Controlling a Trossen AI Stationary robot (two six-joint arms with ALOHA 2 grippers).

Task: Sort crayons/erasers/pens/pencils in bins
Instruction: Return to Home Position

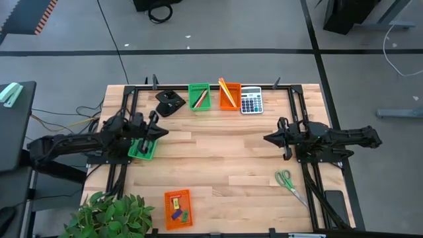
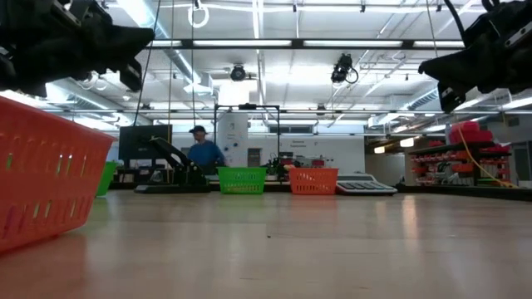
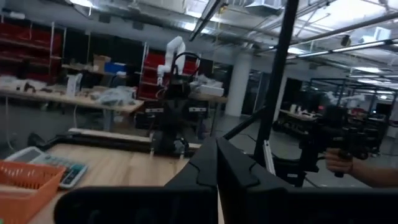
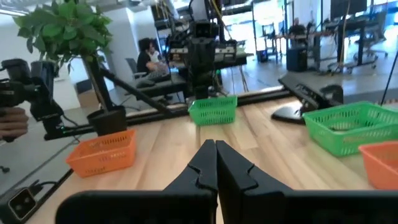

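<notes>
Both arms hover above the table, holding nothing. My left gripper (image 1: pixel 164 133) (image 3: pixel 216 148) is shut, just past a green bin (image 1: pixel 140 149) at the table's left. My right gripper (image 1: pixel 267 138) (image 4: pixel 216 148) is shut over the right half, pointing toward the table's left. At the far edge a green bin (image 1: pixel 199 96) holds thin sticks and an orange bin (image 1: pixel 229 96) holds yellow pencils (image 1: pixel 224 88). Near the front edge an orange bin (image 1: pixel 177 209) holds small coloured erasers (image 1: pixel 176 213). No pens or crayons can be told apart.
A grey calculator (image 1: pixel 251 100) lies right of the far orange bin, with a black desk tool (image 1: pixel 170 102) left of the far green bin. Green-handled scissors (image 1: pixel 288 181) lie at the near right. A potted plant (image 1: pixel 109 215) stands at the near left corner. A person (image 2: pixel 200 149) is beyond the table.
</notes>
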